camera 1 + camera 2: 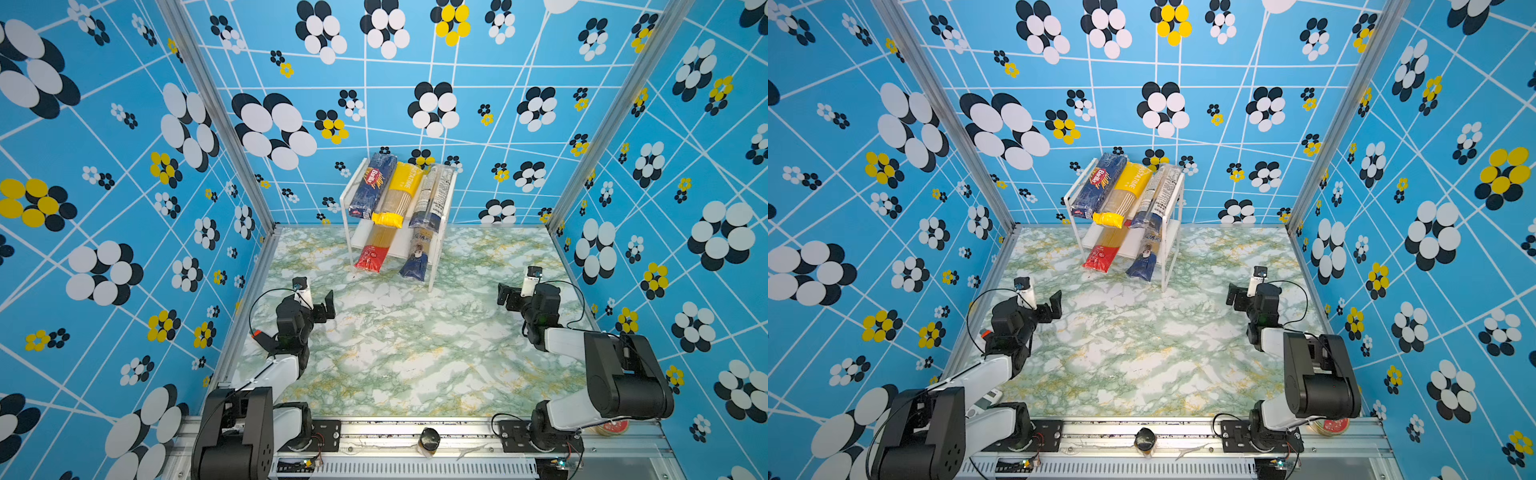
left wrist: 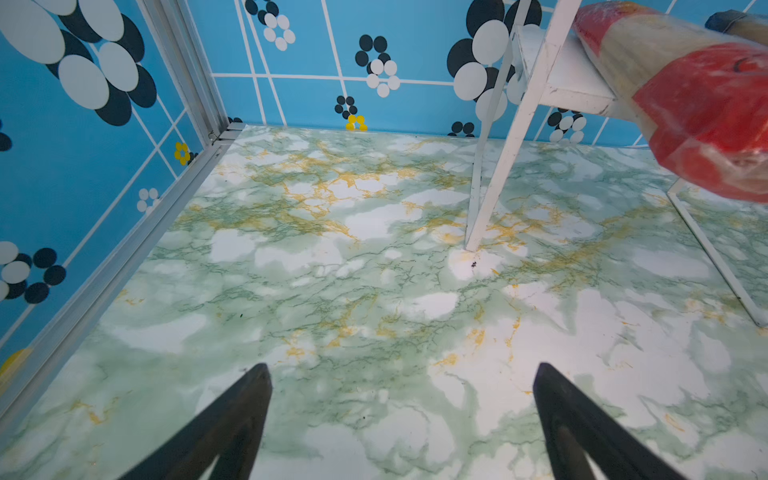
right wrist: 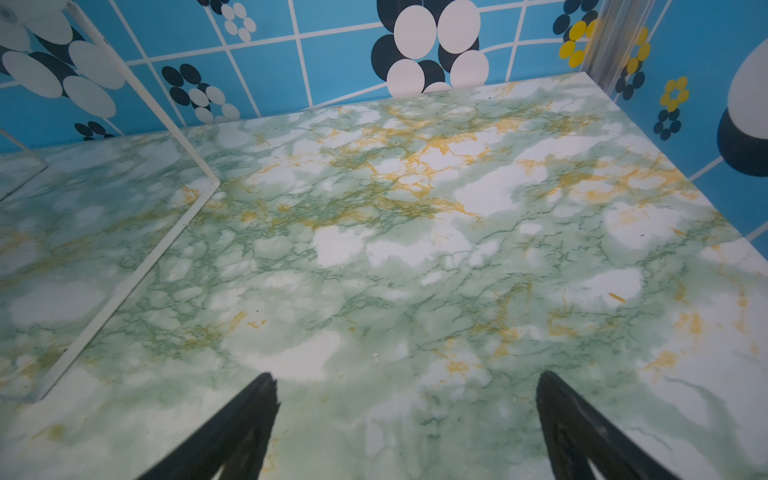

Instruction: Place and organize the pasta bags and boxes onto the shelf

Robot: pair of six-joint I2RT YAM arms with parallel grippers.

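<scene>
Shelf (image 1: 398, 245) is seen at back-centre of the worktop (image 1: 415, 345), near the rear wall. All 5 packs are laid on it, lengthwise front-to-back.

Top tier, L to R: box (image 1: 373, 185), yellow bag (image 1: 398, 195), white-label bag (image 1: 430, 195), packed side by side. The yellow bag's front end is pushed out past the board edge.

Lower tier: red bag (image 1: 374, 249) at L, gold-label bag (image 1: 417, 255) at R, kept apart w/ bare board between. Both front ends are stuck out beyond the board and tilted down; contact w/ the worktop can't be told. In the left wrist view the red bag (image 2: 706, 116) is seen jutting out beside a shelf leg.

L tool (image 1: 326, 307) is held over the worktop's left side, well apart from the shelf, spread wide, w/ only worktop seen between its fingers (image 2: 232, 424). R tool (image 1: 505, 295) is held over the right side, also spread wide, gripping nothing.
</scene>
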